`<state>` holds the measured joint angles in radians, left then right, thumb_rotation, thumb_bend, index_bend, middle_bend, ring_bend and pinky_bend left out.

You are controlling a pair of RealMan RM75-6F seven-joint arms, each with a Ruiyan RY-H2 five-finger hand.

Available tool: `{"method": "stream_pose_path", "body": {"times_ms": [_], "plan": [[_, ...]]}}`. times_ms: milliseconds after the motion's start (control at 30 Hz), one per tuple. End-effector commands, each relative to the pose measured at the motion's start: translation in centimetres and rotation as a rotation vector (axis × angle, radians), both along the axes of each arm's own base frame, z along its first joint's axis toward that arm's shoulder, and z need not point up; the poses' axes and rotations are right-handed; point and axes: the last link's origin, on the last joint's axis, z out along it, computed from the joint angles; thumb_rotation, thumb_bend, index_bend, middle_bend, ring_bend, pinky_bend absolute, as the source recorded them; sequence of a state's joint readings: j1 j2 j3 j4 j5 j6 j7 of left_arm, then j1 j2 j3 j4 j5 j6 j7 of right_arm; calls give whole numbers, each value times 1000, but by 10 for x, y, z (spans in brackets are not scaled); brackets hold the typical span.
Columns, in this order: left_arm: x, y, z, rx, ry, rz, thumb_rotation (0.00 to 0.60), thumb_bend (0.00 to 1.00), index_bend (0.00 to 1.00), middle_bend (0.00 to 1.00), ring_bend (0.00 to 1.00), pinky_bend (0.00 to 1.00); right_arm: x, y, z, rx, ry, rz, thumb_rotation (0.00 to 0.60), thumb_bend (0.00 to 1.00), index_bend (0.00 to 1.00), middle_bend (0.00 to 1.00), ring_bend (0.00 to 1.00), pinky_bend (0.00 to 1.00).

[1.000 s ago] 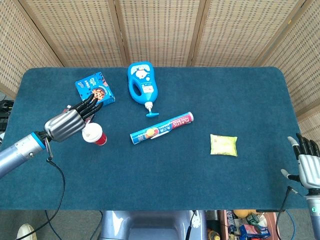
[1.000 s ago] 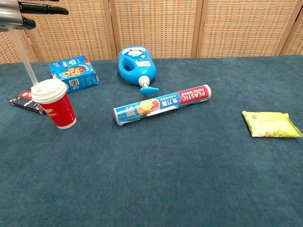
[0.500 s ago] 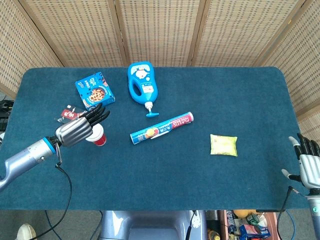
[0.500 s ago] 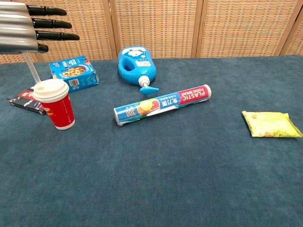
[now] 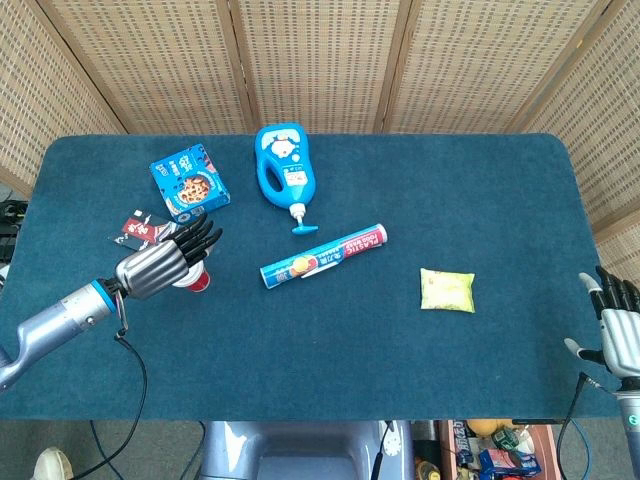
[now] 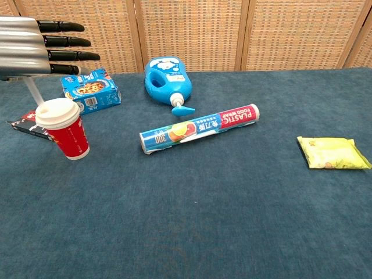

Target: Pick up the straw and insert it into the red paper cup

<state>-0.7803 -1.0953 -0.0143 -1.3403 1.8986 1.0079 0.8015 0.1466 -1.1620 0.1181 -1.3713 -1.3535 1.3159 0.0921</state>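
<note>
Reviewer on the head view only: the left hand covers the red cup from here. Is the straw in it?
Observer: Yes. In the chest view the straw slants down from under the left hand into the white lid of the red paper cup.
Operator: Is the hand touching the cup?
Observer: No. Its fingers stretch out flat above the lid, with a gap between.
Operator: Is it gripping the straw?
Observer: I cannot tell; the straw's top is hidden behind the hand.
</note>
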Motion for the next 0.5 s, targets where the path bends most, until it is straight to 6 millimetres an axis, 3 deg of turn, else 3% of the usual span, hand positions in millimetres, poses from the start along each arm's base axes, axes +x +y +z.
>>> {"method": "stream_pose_path", "body": {"times_ms": [33,167,367,433,500], "plan": [[-1,-3,3,-6,-22,2,600,298,0,0,0,0,0,1,0,0,0,2,600,0,0,0,0,0],[0,-10,17,12,-123,19,600,297,0,0,0,0,3,2,0,4,-1,13,600,0,0,0,0,0],[-9,-22,44,55,-414,169,600,234,0,0,0,0,5,4,-1,8,1,21,600,0,0,0,0,0],[-23,-33,54,58,-643,311,600,204,0,0,0,0,5,5,-2,10,3,22,600,0,0,0,0,0],[-29,-39,56,58,-741,363,600,174,0,0,0,0,5,5,-2,10,3,23,600,0,0,0,0,0]]}}
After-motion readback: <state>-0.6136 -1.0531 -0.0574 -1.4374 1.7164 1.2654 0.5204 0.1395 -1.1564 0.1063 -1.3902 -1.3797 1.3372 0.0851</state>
